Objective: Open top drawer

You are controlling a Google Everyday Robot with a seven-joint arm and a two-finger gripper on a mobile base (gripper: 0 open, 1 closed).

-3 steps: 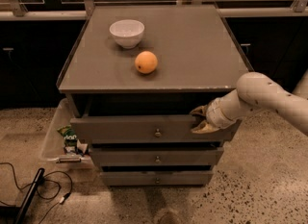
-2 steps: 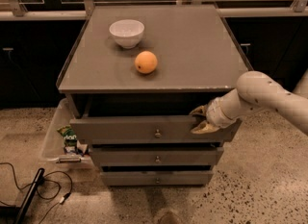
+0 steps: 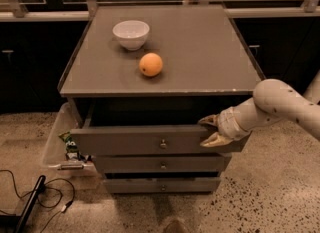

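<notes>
The grey cabinet has three drawers. The top drawer, with a small round metal knob at its centre, stands partly pulled out, and a dark gap shows behind its front. My gripper is at the right end of the drawer front. One finger sits over the top edge on the inside and the other lies against the outer face, so it grips the front panel. My white arm comes in from the right.
A white bowl and an orange sit on the cabinet top. The two lower drawers are closed. A clear plastic bin with packets stands left of the cabinet. Cables lie on the speckled floor at the lower left.
The top drawer has slid a little further out toward the camera. My gripper has moved with it, still holding its right end.
</notes>
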